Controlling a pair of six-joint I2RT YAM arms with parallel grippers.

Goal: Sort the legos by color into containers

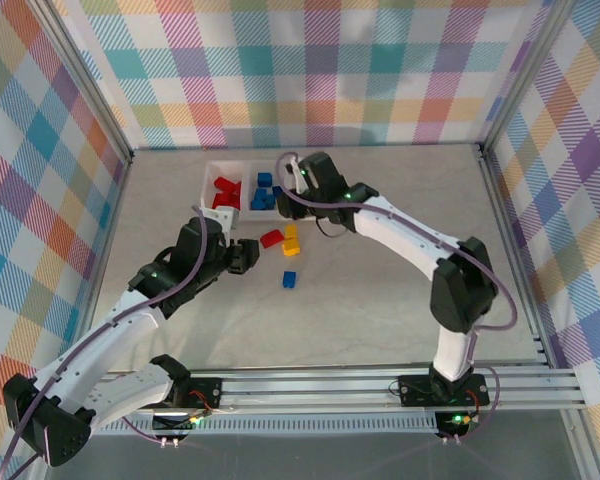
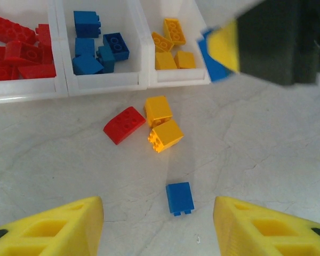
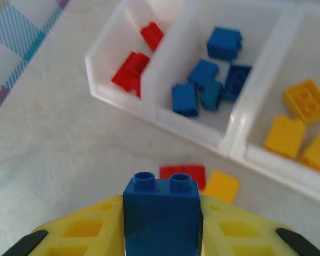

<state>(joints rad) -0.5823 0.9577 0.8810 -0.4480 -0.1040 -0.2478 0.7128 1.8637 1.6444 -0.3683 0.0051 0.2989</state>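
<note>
1. Right wrist view: the right gripper (image 3: 161, 234) was closed on a blue brick (image 3: 160, 205). The brick stood studs up and was pinched by its lower half between the two yellow fingers.
2. Ahead of those jaws lay the tray (image 3: 194, 133). Its blue compartment was straight ahead, the red one ahead and to the left, and the yellow one ahead and to the right. The held brick was not yet over any compartment.
3. The left gripper (image 2: 157, 229) stood partly open with nothing in it. A loose blue brick (image 2: 180, 198) lay on the table (image 2: 266, 160) just ahead of the gap, nearer the right finger. Farther ahead lay a loose red brick (image 2: 124, 125) and two yellow bricks (image 2: 166, 135), which were touching each other. The tray wall was beyond them.
4. Judged risks:
   - An early release would drop the held brick on the table, or on a divider from which it could tip into the red or yellow compartment.
   - The left jaws were off-centre to the loose blue brick, so closing them there could push it aside.
   - The two arms were working near each other, so an advance by the left could bring contact with the right.
</note>
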